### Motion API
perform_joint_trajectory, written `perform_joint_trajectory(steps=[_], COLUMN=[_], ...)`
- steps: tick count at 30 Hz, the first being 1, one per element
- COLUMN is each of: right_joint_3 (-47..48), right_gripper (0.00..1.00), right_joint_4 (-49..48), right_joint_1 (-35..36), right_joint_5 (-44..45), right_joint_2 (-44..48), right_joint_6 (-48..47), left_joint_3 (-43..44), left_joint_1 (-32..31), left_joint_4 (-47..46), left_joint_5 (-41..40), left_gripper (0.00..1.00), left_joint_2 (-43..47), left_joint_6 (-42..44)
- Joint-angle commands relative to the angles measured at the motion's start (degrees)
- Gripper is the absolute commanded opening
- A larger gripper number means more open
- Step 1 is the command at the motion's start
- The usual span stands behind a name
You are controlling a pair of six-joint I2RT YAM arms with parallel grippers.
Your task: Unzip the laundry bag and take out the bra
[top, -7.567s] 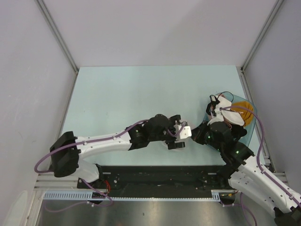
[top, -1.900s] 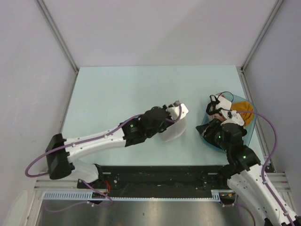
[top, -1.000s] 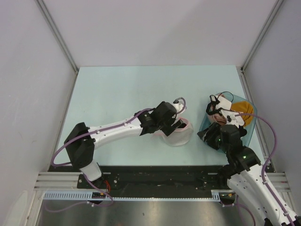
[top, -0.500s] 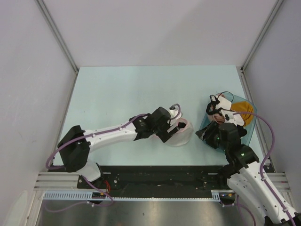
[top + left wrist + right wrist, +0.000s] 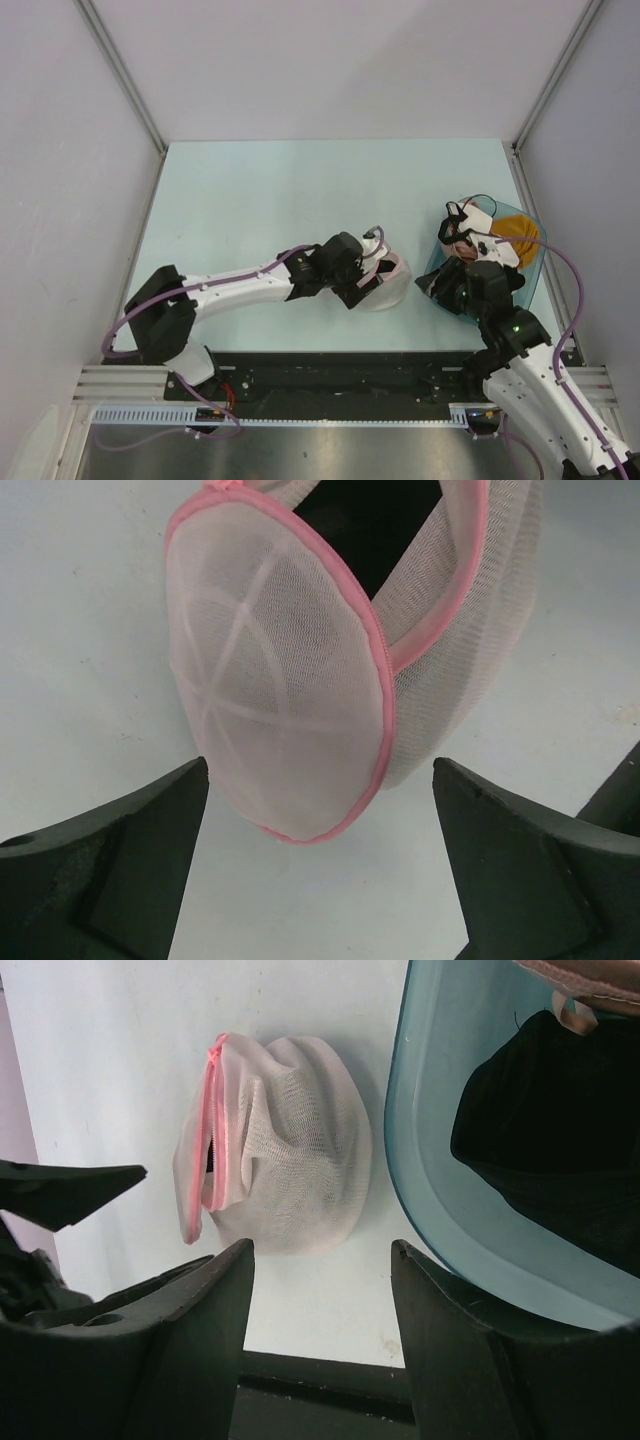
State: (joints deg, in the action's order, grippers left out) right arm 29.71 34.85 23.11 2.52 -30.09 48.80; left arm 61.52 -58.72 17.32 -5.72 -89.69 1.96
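Pale table [image 5: 250, 200], mesh laundry bag [image 5: 390, 287], teal basin [image 5: 430, 1160] alongside

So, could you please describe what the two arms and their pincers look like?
Both the left arm and right arm have white links with black joint housings, and a purple cable loops alongside each. A small green light shows on the right arm. The left pincer and right pincer have matte black, wedge-shaped fingers.
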Motion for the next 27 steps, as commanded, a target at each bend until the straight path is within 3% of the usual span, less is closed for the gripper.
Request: perform_joint_trajectory(steps=[1,8,11,12,14,15,16,27], right_joint_3=[2.1,2.1,2.89,3.41,5.96,7.1,8.68,14.76], right_gripper=[0.61,0.61,0.61,0.61,0.61,0.62,0.62,0.69], right_joint_4=[-2.15,-8.55,-13.38,-14.45,-16.12,-16.39,-16.74,-16.84], right_joint_1=[0.0,0.0,0.0,0.09,1.66,2.37,2.9,0.26], right_joint_5=[-0.24,-1.82,-4.54,-5.24,-4.9,-4.11,-2.8,-5.87], right_joint_2=[-0.15,-4.71,-9.54,-11.03,-15.52,-17.01,-17.98,-32.39], right_joint_6=[-0.81,-2.21,-2.3,-2.39,-3.18,-3.53,-4.14,-12.76], left_joint_3=[2.9,8.35,8.36,8.18,8.18,8.35,8.53,10.73], left_joint_1=[-0.08,-0.08,-0.08,-0.08,0.01,0.01,0.01,0.01], left_joint_4=[-0.36,5.44,5.44,5.09,4.21,4.3,4.04,3.33], left_joint_5=[-1.92,-6.42,-5.97,-6.06,-6.41,-6.94,-7.29,-7.38], left_gripper=[0.95,0.71,0.51,0.36,0.19,0.06,0.01,0.0], left_joint_2=[-2.06,-0.05,2.67,3.37,4.7,4.87,5.4,9.27], left_joint_6=[1.38,2.96,3.14,3.14,2.7,2.53,2.27,0.86])
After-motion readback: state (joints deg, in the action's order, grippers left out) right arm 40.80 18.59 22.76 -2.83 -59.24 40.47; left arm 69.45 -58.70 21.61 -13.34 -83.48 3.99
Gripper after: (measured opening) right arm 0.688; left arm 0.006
